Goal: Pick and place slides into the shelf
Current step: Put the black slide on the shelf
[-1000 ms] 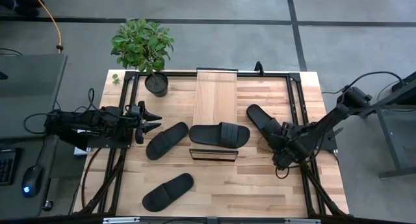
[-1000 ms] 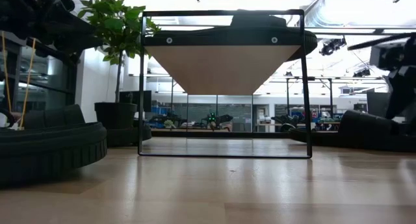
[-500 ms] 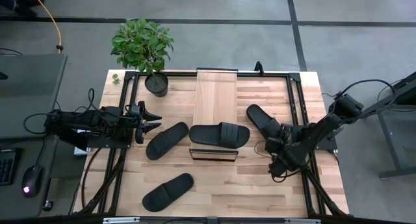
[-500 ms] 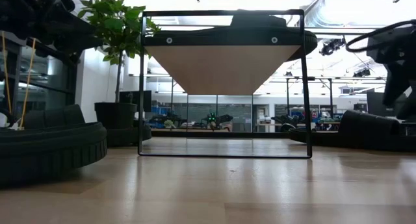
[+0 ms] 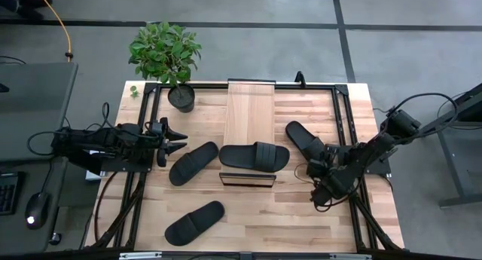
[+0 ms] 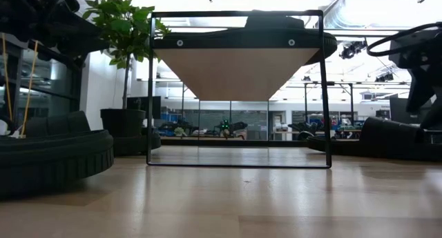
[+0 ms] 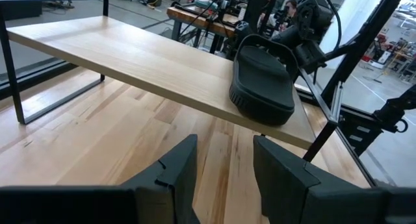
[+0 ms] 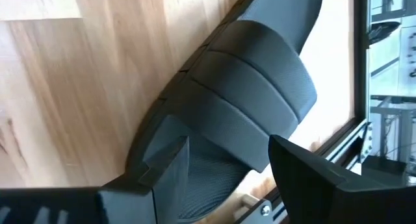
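Observation:
Four black slides show in the high view. One [image 5: 254,156] lies across the near end of the shelf [image 5: 249,109], also seen on the plank in the left wrist view [image 7: 261,81]. Two rest sole-down on the table [image 5: 193,163] [image 5: 195,222]. The fourth [image 5: 303,139] lies right of the shelf. My right gripper [image 5: 316,166] hangs open over its near part, and its fingers [image 8: 166,162] stand on either side of the sole beside the ribbed strap [image 8: 250,87]. My left gripper [image 5: 177,139] waits open at the table's left, pointing at the shelf. My right gripper comes slanting down from above, with its open fingers [image 8: 299,169] astride the slide's sole [image 8: 208,165] just behind the strap. The slide lies flat on the table. I cannot tell whether the fingers touch it.
A potted plant [image 5: 181,96] stands at the far left corner of the table. A dark frame rail [image 5: 343,120] runs just right of the fourth slide. Bare wood lies near the table's near edge [image 5: 294,222]. The shelf's far half [image 5: 249,98] carries nothing.
My right arm has folded, and its gripper has crept a little toward the table's near edge over the slide. The slides and the left arm have kept still.

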